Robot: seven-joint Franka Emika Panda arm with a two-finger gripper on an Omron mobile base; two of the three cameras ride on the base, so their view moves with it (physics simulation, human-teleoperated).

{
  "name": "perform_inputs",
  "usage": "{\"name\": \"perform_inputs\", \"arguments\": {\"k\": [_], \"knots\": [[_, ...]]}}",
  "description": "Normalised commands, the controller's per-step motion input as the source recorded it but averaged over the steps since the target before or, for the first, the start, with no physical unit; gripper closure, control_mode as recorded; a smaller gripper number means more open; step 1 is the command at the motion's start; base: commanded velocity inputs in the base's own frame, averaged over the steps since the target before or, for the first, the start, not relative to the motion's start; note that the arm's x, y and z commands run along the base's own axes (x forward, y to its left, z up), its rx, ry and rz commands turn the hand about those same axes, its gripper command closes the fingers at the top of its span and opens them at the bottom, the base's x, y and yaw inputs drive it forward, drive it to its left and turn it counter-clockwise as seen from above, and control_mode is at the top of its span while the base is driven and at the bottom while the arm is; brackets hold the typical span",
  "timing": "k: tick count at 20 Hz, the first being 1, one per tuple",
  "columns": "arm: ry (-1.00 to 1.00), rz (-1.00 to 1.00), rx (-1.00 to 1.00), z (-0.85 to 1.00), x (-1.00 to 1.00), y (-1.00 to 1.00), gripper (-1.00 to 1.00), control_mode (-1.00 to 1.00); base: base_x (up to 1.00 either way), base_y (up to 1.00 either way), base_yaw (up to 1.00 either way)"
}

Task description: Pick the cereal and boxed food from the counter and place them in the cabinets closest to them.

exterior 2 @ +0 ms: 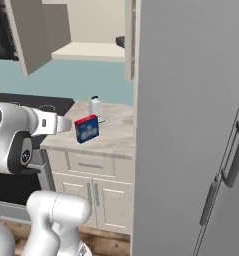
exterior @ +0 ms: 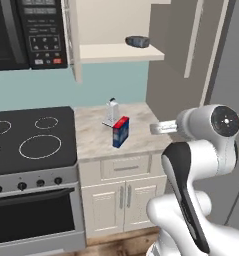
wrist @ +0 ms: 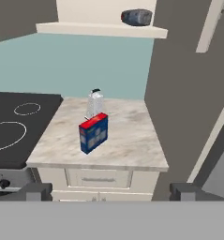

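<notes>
one open cabinet (exterior: 116, 52) hangs right above your work patch, door swung wide to the left, and that is your biggest hazard: lift the box carelessly and the arm or the load could clip the shelf edge or the door on the way up. a dark rounded canister (exterior: 137, 42) already sits at the right end of that shelf, so come in left of it or you may shove it off the back or the lip.

next down, the desk (exterior: 93, 137). it is a short stretch of marbled stone, stove top (exterior: 26, 137) on one side, a tall panel on the other. not much room for the arm to swing, so a wide approach risks brushing that panel.

now the boxed food (exterior: 120, 131), dark blue with a red top, standing upright near the middle of the desk. it is turned at an angle to you; close on the corners rather than the flat faces and it could twist or squirt out of the grip.

the silver grater (exterior: 111, 112) stands just behind it, very close, whether touching i cannot tell. overshoot the reach and you may knock it over.

smallest, your hand (wrist: 111, 191): fingers spread wide, holding nothing, well back from the desk edge and above it. no cereal box on this desk, so that one waits elsewhere.
</notes>
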Motion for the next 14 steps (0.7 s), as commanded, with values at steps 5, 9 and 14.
{"name": "perform_inputs", "arguments": {"k": [5, 9, 14], "knots": [[0.00, 0.00, 0.00, 0.00, 0.00, 0.00, -1.00, 1.00, -0.02, -0.16, 0.01], [0.00, 0.00, 0.00, 0.00, 0.00, 0.00, -1.00, 1.00, 0.03, 0.00, 0.00], [0.00, 0.00, 0.00, 0.00, 0.00, 0.00, -1.00, 1.00, 0.30, -0.02, 0.00]]}}
